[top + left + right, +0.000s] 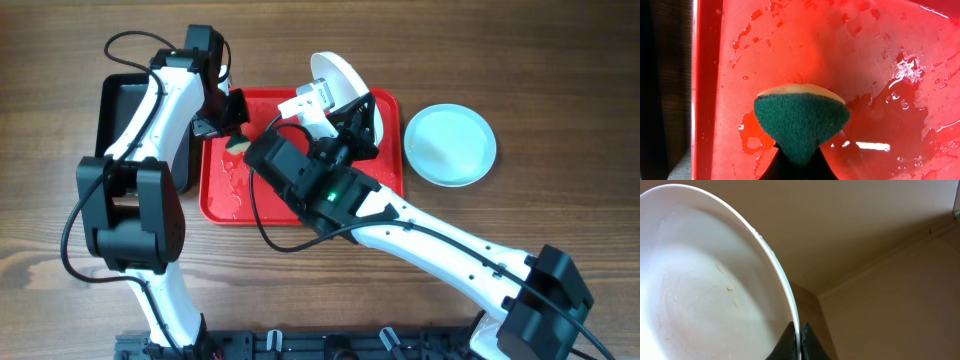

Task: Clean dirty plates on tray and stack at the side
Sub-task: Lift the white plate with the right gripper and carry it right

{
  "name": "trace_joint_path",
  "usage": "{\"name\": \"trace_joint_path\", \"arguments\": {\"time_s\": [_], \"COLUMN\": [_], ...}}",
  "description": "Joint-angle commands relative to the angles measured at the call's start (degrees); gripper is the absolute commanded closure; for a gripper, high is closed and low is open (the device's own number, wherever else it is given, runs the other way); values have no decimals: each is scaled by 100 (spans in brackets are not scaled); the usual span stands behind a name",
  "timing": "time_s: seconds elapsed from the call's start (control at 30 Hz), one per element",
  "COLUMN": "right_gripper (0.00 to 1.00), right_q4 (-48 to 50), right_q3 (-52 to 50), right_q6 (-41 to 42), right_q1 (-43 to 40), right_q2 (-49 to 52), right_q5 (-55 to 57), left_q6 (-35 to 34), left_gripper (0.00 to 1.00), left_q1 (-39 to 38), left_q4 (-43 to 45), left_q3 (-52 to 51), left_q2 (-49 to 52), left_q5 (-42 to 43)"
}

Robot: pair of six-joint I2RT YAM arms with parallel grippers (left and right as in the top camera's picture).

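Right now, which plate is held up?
The white plate, tilted in the right tool; the mint plate lies flat on the table beside the tray.

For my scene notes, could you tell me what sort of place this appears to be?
Probably an indoor robot workbench staged for dishwashing, rather than a kitchen: a wood-grain table, a wet red tray, a green sponge, a white plate, and bare beige walls behind.

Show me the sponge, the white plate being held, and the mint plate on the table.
sponge (800, 120): left wrist view, green scrubbing face.
white plate (705, 280): right wrist view, inner face.
mint plate (450, 145): overhead view, centre.
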Motion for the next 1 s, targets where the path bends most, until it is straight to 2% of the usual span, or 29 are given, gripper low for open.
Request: {"name": "trace_joint_path", "arguments": {"time_s": [0.0, 0.1, 0.3, 0.37, 0.47, 0.6, 0.83, 0.97], "right_gripper": [96, 96, 96, 96, 95, 95, 96, 96], "right_q4": [31, 2, -1104, -1322, -1460, -1639, -1840, -2120], "right_q3": [68, 44, 4, 4, 4, 4, 4, 4], "right_q6": [-13, 39, 1685, 2361, 2935, 2973, 2544, 2356], "right_q1": [9, 9, -42, -155, -459, -1123, -3115, -4159], "right_q2": [-79, -79, -79, -79, -79, -109, -251, -251], "right_q5": [-90, -448, -3112, -4085, -5396, -6411, -8561, -8883], "left_q6": [-55, -55, -52, -52, -52, -52, -52, -52], "left_gripper": [96, 96, 96, 96, 96, 96, 96, 96], "left_q1": [-22, -22, -22, -22, -22, -22, -22, -22], "left_q4": [-7, -9, -9, -7, -9, -9, -26, -26], "left_q3": [70, 70, 70, 70, 70, 70, 70, 70], "left_q2": [39, 39, 39, 39, 39, 39, 39, 39], "left_q5": [114, 114, 114, 114, 114, 114, 111, 111]}}
